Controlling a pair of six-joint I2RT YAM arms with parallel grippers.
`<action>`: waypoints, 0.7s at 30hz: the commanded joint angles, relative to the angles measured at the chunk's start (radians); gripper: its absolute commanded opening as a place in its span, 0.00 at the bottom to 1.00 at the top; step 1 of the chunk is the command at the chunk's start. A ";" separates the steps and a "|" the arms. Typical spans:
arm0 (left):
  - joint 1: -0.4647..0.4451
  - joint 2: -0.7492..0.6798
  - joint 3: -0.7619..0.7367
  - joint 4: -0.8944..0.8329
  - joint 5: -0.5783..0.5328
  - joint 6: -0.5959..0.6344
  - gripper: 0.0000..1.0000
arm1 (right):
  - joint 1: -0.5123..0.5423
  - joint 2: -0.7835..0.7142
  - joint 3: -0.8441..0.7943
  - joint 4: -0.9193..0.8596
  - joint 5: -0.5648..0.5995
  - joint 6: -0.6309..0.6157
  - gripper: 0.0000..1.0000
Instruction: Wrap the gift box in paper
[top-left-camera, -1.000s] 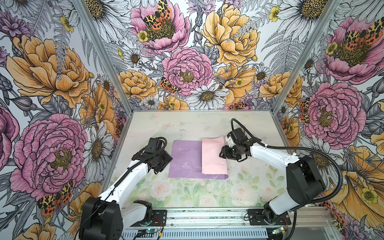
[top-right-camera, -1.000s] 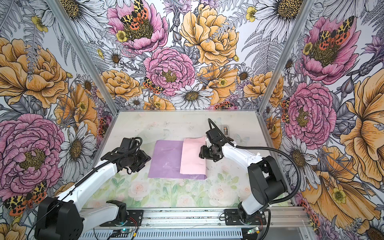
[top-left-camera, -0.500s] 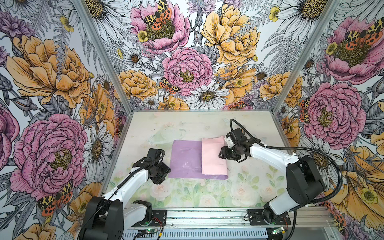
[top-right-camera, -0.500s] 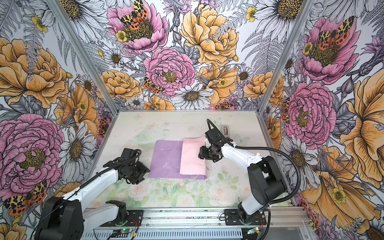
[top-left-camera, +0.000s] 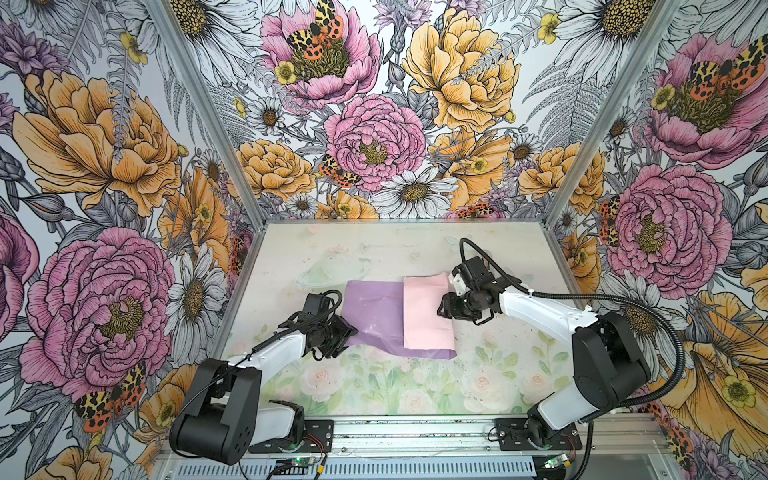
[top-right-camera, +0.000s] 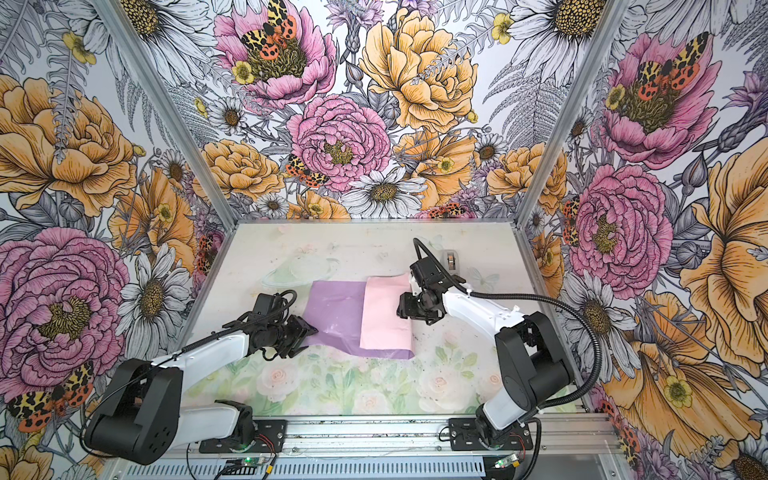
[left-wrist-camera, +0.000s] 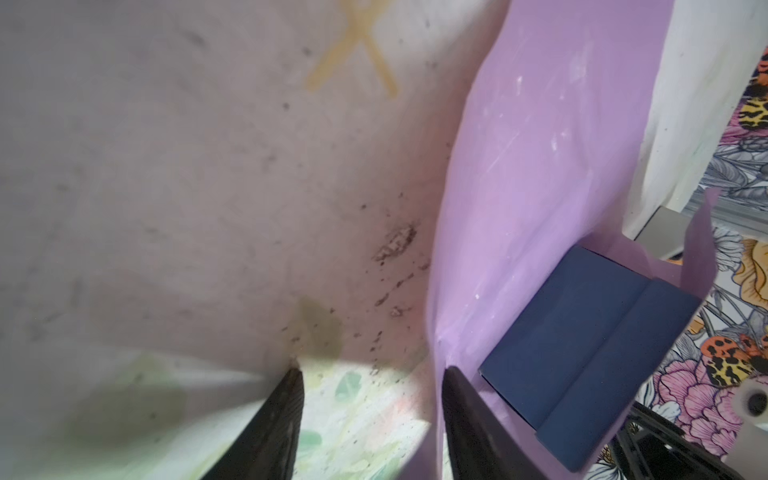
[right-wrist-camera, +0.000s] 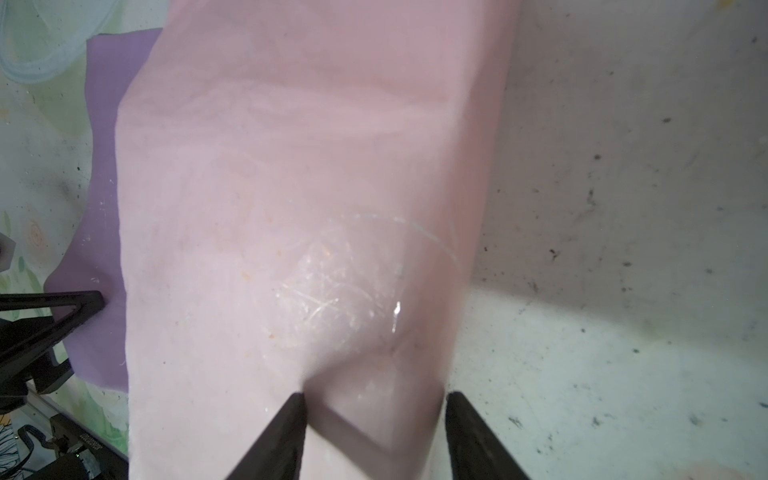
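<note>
The paper (top-left-camera: 374, 307) lies mid-table, lilac face up, with its right part folded over as a pale pink flap (top-left-camera: 424, 316). In both top views the gift box is hidden under that flap. The left wrist view shows the navy gift box (left-wrist-camera: 582, 332) resting on the lilac paper (left-wrist-camera: 540, 166). My left gripper (top-left-camera: 352, 332) (left-wrist-camera: 370, 386) is open at the sheet's near left corner, and the paper's edge runs along one finger. My right gripper (top-left-camera: 441, 307) (right-wrist-camera: 374, 399) is open, and its fingers straddle a raised bump in the pink flap (right-wrist-camera: 291, 166) at its right edge.
A grey tape dispenser (top-right-camera: 451, 259) stands behind the right arm near the back right. Floral walls enclose the table on three sides. A metal rail (top-left-camera: 415, 432) with both arm bases runs along the front.
My left gripper has come forward and rightward to the sheet's near left corner, which now looks slightly raised. The right arm and the pink flap have not moved.
</note>
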 joint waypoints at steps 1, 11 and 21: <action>-0.019 0.017 0.019 0.097 0.026 -0.014 0.56 | 0.007 -0.002 0.016 -0.004 0.011 -0.014 0.56; -0.073 -0.088 0.062 0.021 -0.053 -0.008 0.39 | 0.009 -0.001 0.013 -0.004 0.011 -0.008 0.56; -0.139 -0.137 0.093 -0.062 -0.146 0.078 0.04 | 0.010 0.015 0.013 -0.004 0.005 -0.004 0.56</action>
